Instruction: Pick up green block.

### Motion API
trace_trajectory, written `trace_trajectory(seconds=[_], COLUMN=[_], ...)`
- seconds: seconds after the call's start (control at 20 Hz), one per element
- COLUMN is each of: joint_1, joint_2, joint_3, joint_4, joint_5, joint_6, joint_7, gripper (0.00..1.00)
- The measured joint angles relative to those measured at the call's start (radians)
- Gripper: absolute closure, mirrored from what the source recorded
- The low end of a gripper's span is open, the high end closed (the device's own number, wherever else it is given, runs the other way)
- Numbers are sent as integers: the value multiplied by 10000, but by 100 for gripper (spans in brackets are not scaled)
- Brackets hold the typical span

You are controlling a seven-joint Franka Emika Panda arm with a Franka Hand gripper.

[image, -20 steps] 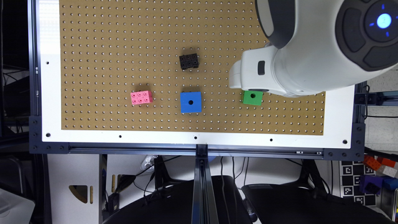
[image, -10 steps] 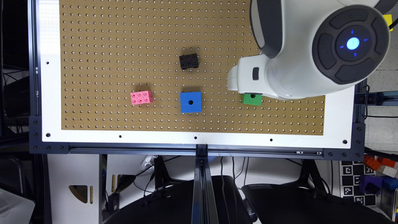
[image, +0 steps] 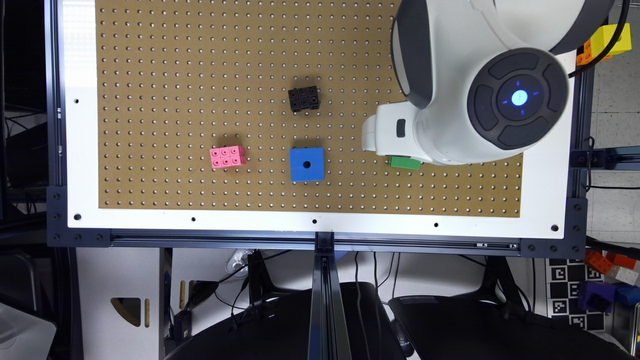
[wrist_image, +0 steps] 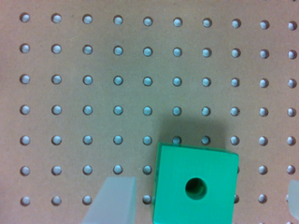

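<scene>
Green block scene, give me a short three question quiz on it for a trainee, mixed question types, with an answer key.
1. True or false: the gripper has its fingers spread above the green block.
2. Multiple choice: which block lies between the pink block and the green block on the pegboard in the exterior view? A) black block B) blue block C) yellow block
3. Fill in: the green block's upward face has a round dark ____.

Key: 1 true; 2 B; 3 hole.

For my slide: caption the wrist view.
Open gripper above the green block on the pegboard.
</scene>
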Motion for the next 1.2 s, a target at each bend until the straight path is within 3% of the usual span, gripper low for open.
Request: trace_trajectory(seconds=[0.25, 0.5, 0.65, 0.9, 1.2], joint_1=[0, 5, 32, 253, 258], joint_2=[143, 874, 968, 974, 1125], joint_3=[-8, -29, -11, 4, -11], joint_4=[64, 177, 356, 468, 513], joint_5=[-21, -113, -114, -114, -121], joint_6=[80, 732, 717, 717, 738], joint_7=[0, 0, 11, 211, 214], gripper=[0, 0, 0, 0, 0])
